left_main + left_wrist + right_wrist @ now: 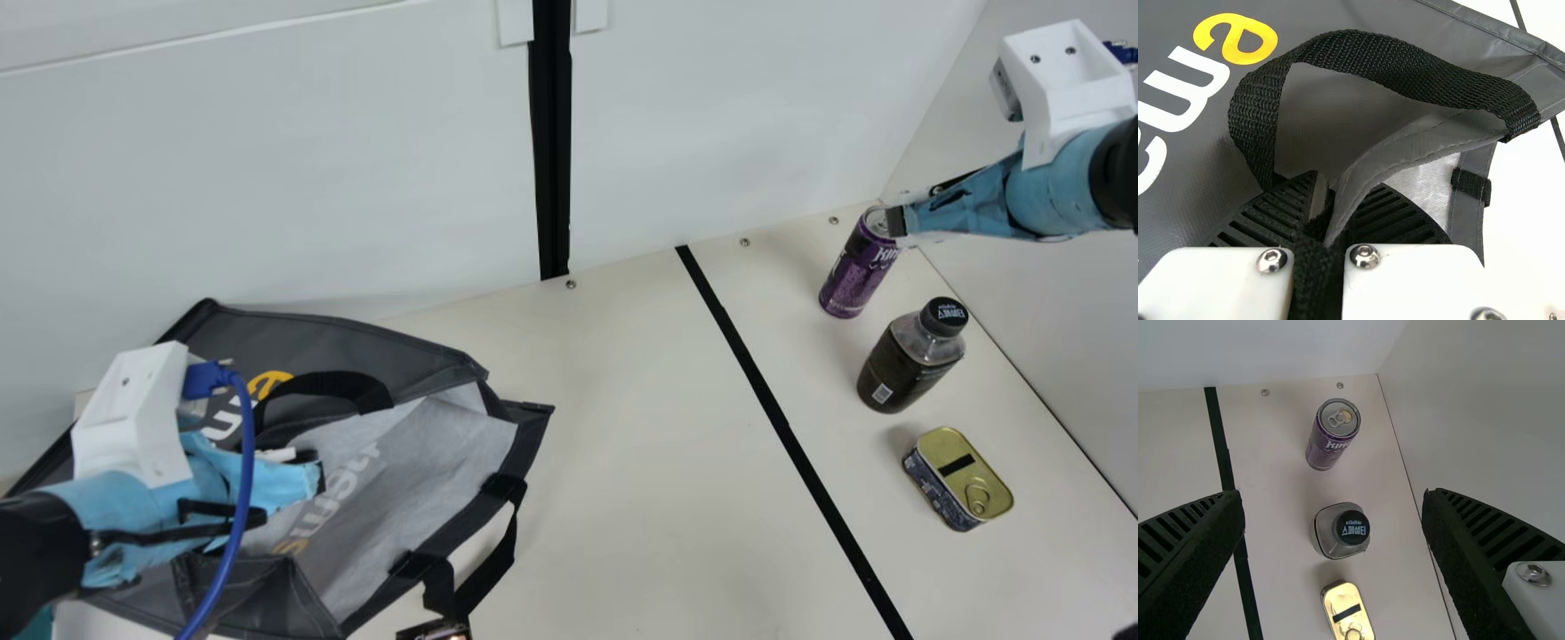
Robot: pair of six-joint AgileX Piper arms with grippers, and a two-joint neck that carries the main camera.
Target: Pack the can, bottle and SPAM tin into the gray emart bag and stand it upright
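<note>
Our left jaws pinch the likely floppy bag [436, 444]; our right jaws gape empty; the can [858, 274], probably slick, wants mid-body gripping.

A: What are you counting on the bench [622, 507]?
B: Logging one can [858, 271], one bottle [902, 369], one tin [960, 476].
A: And fabric?
B: One gray bag [382, 342] is lying there, showing two handles [356, 386].
A: Machinery?
B: Two arms [1058, 182] are showing.
A: Markings?
B: Two black strips [771, 404]: one is crossing the bench, one is running up the wall [267, 151]. One unclear item [436, 631] is peeking in.
</note>
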